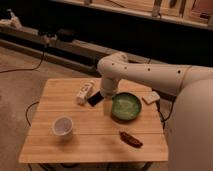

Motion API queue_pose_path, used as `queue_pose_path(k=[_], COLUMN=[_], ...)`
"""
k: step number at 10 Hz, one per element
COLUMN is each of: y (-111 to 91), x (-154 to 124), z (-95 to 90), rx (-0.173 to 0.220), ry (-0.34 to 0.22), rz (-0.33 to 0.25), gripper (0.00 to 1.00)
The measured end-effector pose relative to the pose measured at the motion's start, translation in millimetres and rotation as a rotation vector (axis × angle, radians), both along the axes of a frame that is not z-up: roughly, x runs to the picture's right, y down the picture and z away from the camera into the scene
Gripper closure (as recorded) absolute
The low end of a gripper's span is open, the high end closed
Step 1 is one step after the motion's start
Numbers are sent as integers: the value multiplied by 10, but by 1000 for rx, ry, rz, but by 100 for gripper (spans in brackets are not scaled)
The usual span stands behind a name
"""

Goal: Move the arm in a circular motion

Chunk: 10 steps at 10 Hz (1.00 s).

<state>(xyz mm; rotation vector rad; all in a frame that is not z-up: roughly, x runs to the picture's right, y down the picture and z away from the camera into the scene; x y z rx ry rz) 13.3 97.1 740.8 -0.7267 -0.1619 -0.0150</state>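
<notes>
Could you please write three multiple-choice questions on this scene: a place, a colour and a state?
1. Where is the gripper?
A) over the table, between the dark flat object and the bowl
B) over the floor
C) under the table
2. What colour is the bowl?
A) red
B) green
C) blue
3. How is the white cup?
A) tipped over
B) stacked in the bowl
C) upright
Answers: 1 A, the arm ends there; 2 B, its inside is green; 3 C, its open mouth faces up.

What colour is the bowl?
Green bowl, seen in the camera view; the hand hangs beside it.
</notes>
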Motion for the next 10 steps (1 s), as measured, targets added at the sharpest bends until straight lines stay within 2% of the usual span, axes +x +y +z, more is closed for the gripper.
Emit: queue_pose_path(k=[2,3,6,8,10], y=[315,519,863,915,913], x=[167,347,851,1145,1197], z=[-196,-301,-479,-560,-567], rx=[-30,-68,-163,-175,-174], ry=[-25,-23,13,41,48], rz=[-60,-75,-20,15,21], gripper=[20,20,20,20,20])
